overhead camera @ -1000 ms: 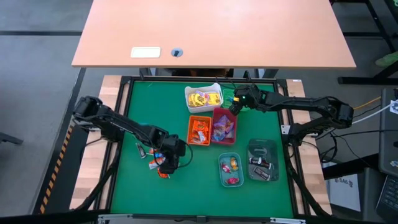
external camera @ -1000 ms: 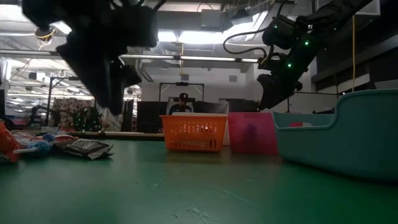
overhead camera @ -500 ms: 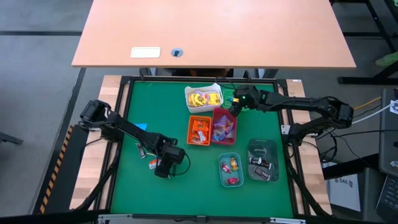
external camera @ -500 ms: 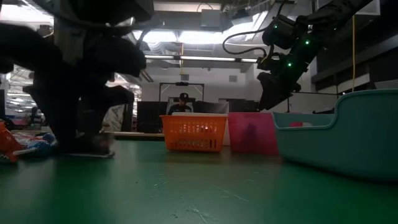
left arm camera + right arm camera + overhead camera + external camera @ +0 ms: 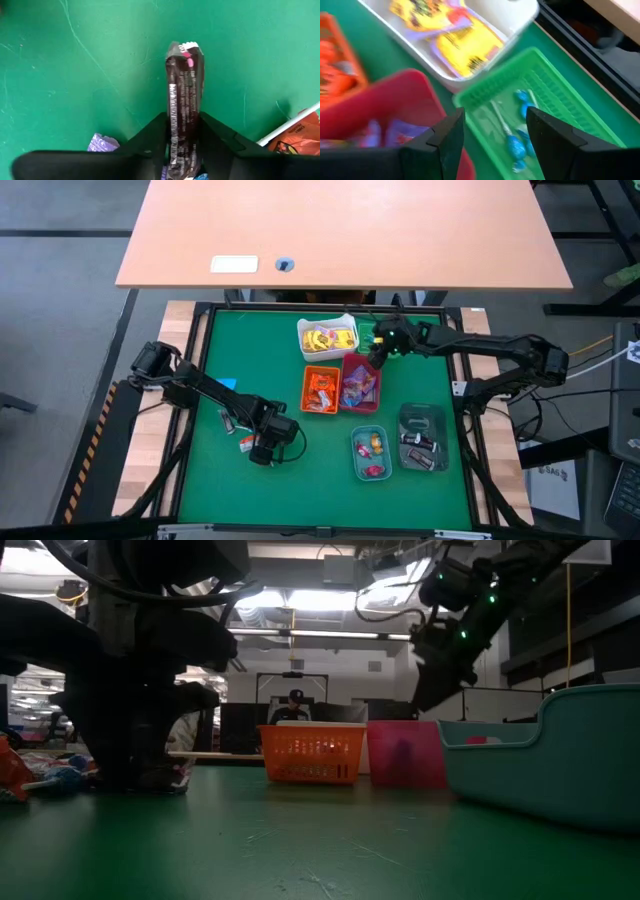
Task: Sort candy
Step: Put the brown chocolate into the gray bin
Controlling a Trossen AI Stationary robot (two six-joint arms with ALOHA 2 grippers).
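While my left gripper point(image 5: 184, 145) sits low on the green mat point(image 5: 215, 480), well out from the orange bin point(image 5: 320, 390) toward the mat's near-left part, I see its two fingers pinching a dark brown candy bar point(image 5: 183, 105). That bar lies flat between the fingers, its long edges against both, and its crimped end reaches past the fingertips onto bare mat. Other loose candy lies close around this gripper: a purple wrapper point(image 5: 101, 143) just beside one finger, and an orange wrapper with a white stick point(image 5: 298, 134) near the other. From above, I make out a small orange-and-white sweet point(image 5: 244, 444) on the mat just beside the gripper, on the side away from the orange bin.

My right gripper point(image 5: 495, 142) hangs above the bins, its fingers half open with nothing between them. It hovers over the gap where the red bin point(image 5: 395, 100) meets the green bin point(image 5: 555, 95), one step beyond the orange bin. Blue-wrapped lollipops point(image 5: 517, 145) lie in the green bin, and yellow wrappers point(image 5: 465, 47) fill the white bin point(image 5: 520, 15) beside it.
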